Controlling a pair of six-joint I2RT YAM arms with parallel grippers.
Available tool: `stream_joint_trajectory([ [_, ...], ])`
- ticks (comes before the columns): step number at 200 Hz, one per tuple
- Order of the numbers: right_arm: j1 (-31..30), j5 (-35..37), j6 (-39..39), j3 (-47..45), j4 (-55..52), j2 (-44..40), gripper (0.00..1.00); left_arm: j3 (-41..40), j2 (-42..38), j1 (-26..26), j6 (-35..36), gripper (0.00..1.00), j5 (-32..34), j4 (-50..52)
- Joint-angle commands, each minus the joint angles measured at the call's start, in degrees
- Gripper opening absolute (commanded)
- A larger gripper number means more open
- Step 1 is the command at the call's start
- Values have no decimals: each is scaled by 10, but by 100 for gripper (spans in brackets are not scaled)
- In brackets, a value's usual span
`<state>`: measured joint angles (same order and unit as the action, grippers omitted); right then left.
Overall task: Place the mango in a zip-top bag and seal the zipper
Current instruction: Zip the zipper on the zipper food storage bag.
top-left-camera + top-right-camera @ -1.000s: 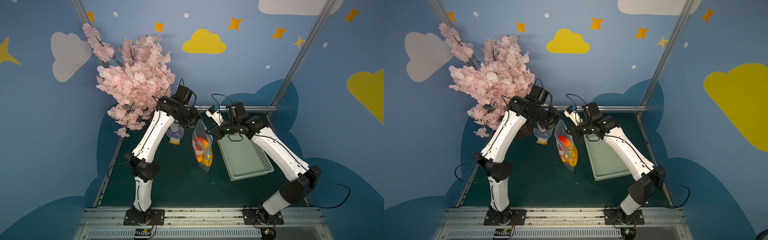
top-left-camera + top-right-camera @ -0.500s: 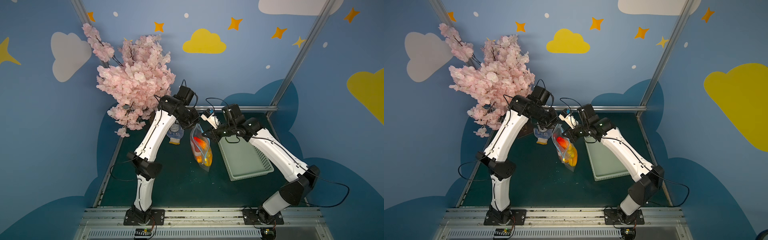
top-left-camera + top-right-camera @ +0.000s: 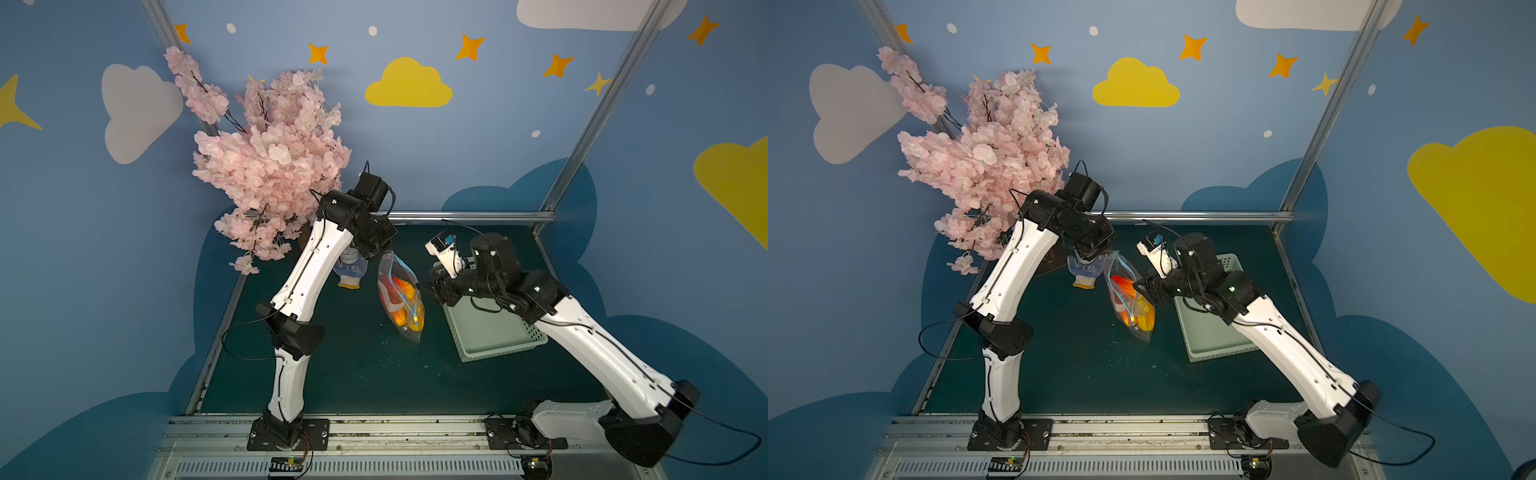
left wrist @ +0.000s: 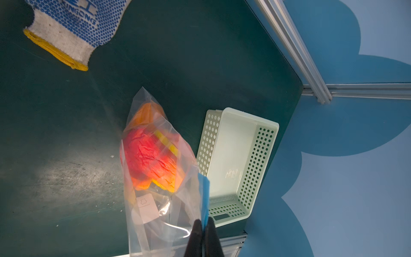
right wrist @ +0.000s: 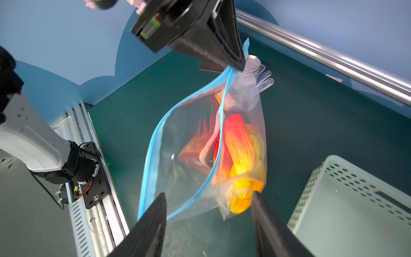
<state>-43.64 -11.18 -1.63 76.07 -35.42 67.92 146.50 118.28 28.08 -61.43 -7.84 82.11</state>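
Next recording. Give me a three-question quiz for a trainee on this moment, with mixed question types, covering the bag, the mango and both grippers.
1. True or false: the mango sits inside the zip-top bag.
2. The left gripper is shut on: A) one end of the zipper; B) the dotted glove; C) the basket rim.
3. How do the right gripper's jaws stand, and is the bag's mouth sealed?

Key
1. True.
2. A. The glove and the basket lie apart from it.
3. The jaws are open, wide apart. The mouth is not sealed: the two blue strips gape apart.
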Motion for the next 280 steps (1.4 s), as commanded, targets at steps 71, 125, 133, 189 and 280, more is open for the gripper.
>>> stream_joint_trajectory([
  [71,-120,271,-12,-323,412,-112,74,4,4,-21,-40,3,17,-27],
  [125,-70,251,-44,-311,423,-79,48,5,3,-24,-37,3,20,-23],
  [133,-62,239,-50,-311,416,-84,39,5,2,-26,-36,3,20,-23],
  [189,-23,149,-57,-302,352,-112,9,8,3,-34,-33,3,25,-30],
  [280,24,64,50,-160,225,-39,0,3,-71,-33,-75,56,-22,36],
])
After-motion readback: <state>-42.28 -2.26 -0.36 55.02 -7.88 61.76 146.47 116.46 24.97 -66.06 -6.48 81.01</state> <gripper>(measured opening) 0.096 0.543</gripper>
